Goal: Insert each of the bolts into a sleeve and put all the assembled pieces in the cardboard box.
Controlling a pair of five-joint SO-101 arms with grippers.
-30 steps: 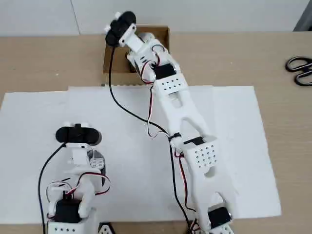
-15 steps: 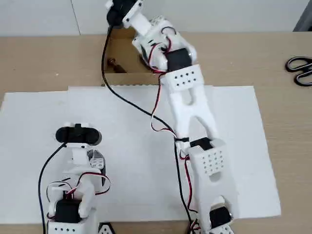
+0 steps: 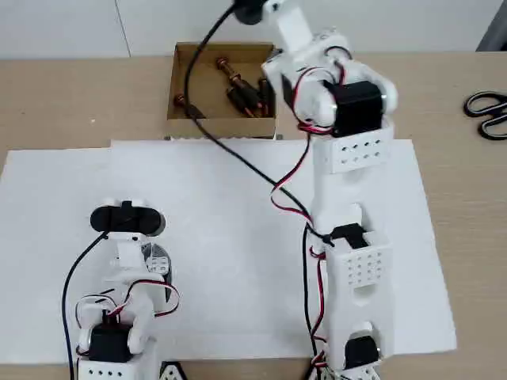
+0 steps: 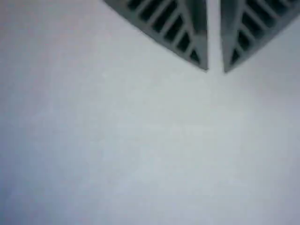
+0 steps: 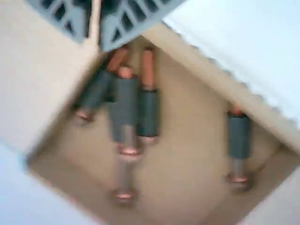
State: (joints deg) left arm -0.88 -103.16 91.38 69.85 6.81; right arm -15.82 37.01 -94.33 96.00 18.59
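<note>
Wooden table (image 3: 79,95) under big white paper (image 3: 222,222). Cardboard box (image 3: 222,127) at far edge of paper. Right gripper (image 5: 96,44) over box, pincer narrow, holding nothing. Left gripper (image 4: 214,69) close above paper at near side, pincer narrow, empty. Scissors (image 3: 487,115) far off at right. Several bolts in sleeves (image 5: 149,110) lie inside box.

Several sleeved bolts (image 3: 242,93) lie in the cardboard box (image 3: 222,127), with the right arm (image 3: 352,146) just beside it.

R arm (image 3: 352,134) prob. backed off box (image 3: 222,127).
</note>
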